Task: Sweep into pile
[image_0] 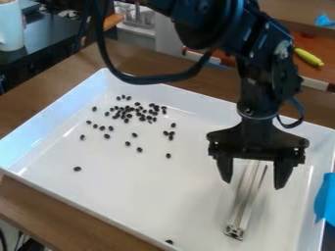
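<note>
1. Your black two-finger gripper (254, 185) stands wide open, holding nothing, above the right-hand part of the white rectangular tray (150, 191); the long silvery metal bar (245, 203) lies on the tray's floor.
2. Small black oval beans (137, 112) scatter mainly toward the tray's far corner.
3. Misaligned with the bar's slant, your closing grip could skid it. A stray bean (169, 241) beside the tray's near wall could escape your sweep.
</note>
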Controlling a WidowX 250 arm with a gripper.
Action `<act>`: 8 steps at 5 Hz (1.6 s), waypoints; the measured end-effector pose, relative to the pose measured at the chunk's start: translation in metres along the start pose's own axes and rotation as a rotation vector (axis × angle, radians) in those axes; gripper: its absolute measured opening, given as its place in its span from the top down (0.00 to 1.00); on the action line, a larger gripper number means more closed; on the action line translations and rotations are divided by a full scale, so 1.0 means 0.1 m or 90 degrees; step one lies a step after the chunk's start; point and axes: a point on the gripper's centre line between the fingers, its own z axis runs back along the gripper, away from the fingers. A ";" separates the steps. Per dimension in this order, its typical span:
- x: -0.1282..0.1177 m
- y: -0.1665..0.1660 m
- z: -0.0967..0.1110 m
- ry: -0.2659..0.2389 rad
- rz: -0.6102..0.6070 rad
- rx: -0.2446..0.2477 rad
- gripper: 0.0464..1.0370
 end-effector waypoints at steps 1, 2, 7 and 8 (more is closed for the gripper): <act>0.03 -0.01 -0.05 0.001 0.013 0.009 0.35; 0.07 -0.05 -0.01 0.004 0.024 0.009 0.66; 0.73 0.42 0.00 0.026 0.042 -0.026 0.72; 0.79 0.51 -0.03 0.006 0.014 -0.027 0.72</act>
